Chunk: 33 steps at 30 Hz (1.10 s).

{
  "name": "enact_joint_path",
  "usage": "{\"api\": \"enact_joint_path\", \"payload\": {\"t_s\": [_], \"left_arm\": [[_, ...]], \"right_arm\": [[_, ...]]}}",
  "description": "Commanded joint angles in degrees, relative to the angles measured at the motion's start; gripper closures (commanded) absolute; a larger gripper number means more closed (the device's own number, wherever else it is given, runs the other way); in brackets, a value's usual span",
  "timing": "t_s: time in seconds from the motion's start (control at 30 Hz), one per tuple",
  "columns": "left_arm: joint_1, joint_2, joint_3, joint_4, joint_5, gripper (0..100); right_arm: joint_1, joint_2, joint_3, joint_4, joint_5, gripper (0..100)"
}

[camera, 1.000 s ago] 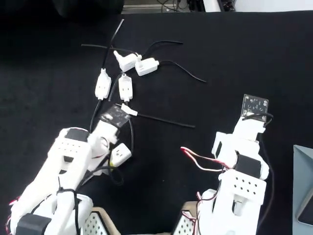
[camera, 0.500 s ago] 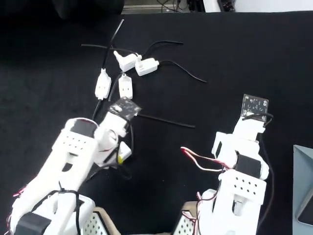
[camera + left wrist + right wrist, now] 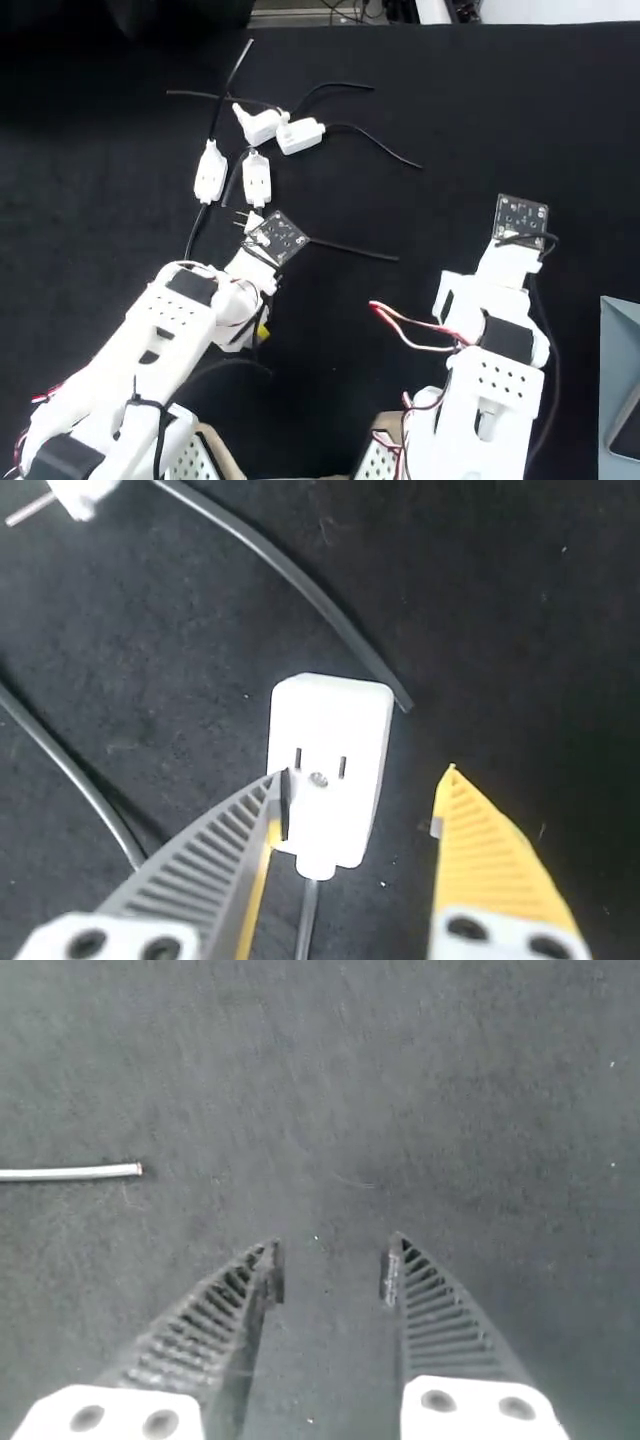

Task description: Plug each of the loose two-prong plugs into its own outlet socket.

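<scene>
A white outlet socket with two slots lies on the black mat between the fingers of my left gripper, which is open around it; the grey finger touches its edge, while the yellow finger stands apart. In the high view the left arm covers that socket. A loose two-prong plug lies just beyond the wrist, its black cable running right. Several more white plugs and sockets cluster farther back. My right gripper hovers open over bare mat.
Black cables criss-cross the mat behind the cluster. A cable end lies off to one side of the right gripper. A grey box stands at the right edge. The right arm has loose red and white wires beside it.
The left arm swung right and forward, now covering the socket that lay beside it. The loose plug's prongs came into sight by the wrist. The right arm stayed still.
</scene>
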Motion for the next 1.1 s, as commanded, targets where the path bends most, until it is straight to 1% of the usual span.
{"api": "enact_joint_path", "payload": {"t_s": [0.0, 0.13, 0.23, 0.33, 0.47, 0.63, 0.7, 0.77, 0.87, 1.0, 1.07], "left_arm": [[0.22, -0.09, 0.92, -1.05, 0.62, 76], [0.22, 2.64, 0.57, -1.14, 0.35, 81], [0.04, 4.66, 0.48, -3.08, 0.62, 82], [-1.98, 5.98, 0.40, -5.01, 0.35, 81], [-4.09, 7.38, -1.19, -4.84, 0.26, 81], [-4.09, 8.26, -1.71, -4.84, 0.18, 82], [-4.09, 7.74, -1.80, -4.84, -1.05, 85], [-4.09, 6.51, -2.24, -4.66, -2.11, 91], [-3.47, 3.43, -2.51, -1.58, -3.52, 97], [-1.71, -3.60, -2.86, 6.24, -3.34, 97], [-1.01, -8.09, -2.33, 9.23, -1.41, 94]], "right_arm": [[-0.79, -0.66, -0.31, 0.09, 0.09, 83.6], [-0.79, -0.66, -0.31, 0.09, 0.09, 83.6], [-0.79, -0.66, -0.31, 0.09, 0.09, 83.6], [-0.79, -0.66, -0.31, 0.09, 0.09, 83.6], [-0.79, -0.66, -0.22, 0.09, 0.09, 83.6], [-0.79, -0.66, -0.22, 0.09, 0.09, 83.6], [-0.79, -0.66, -0.22, 0.09, 0.09, 83.6], [-0.79, -0.66, -0.22, 0.09, 0.09, 83.6], [-0.79, -0.66, -0.22, 0.09, 0.09, 83.6], [-0.79, -0.66, -0.22, 0.09, 0.09, 83.6], [-0.79, -0.66, -0.22, 0.09, 0.09, 83.6]]}}
